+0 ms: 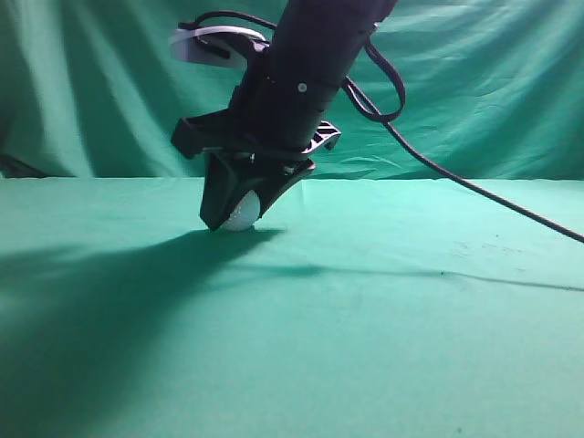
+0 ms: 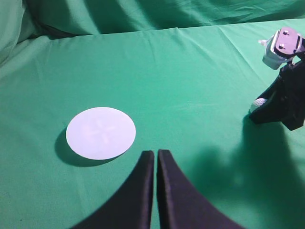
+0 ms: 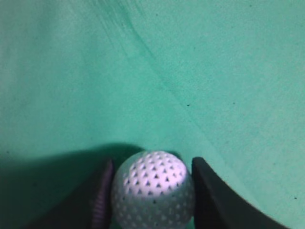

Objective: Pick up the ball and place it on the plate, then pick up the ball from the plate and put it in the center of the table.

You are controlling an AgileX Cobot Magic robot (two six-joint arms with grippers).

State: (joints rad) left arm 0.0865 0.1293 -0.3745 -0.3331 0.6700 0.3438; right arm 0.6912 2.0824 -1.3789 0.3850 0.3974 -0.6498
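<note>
The ball (image 1: 243, 213), a white dimpled sphere, rests on the green table (image 1: 383, 328). My right gripper (image 1: 234, 217) reaches down to the cloth and its two black fingers touch the ball on both sides. The right wrist view shows the ball (image 3: 153, 191) close up between the jaws (image 3: 152, 163). In the left wrist view, the white round plate (image 2: 100, 132) lies empty on the cloth at the left, and the ball (image 2: 259, 102) and right gripper (image 2: 279, 107) are at the far right. My left gripper (image 2: 156, 153) is shut and empty, hovering near the plate.
A draped green backdrop (image 1: 474, 82) hangs behind the table. A black cable (image 1: 474, 187) runs from the right arm down to the right. The arm casts a wide shadow over the left front of the cloth (image 1: 100, 301).
</note>
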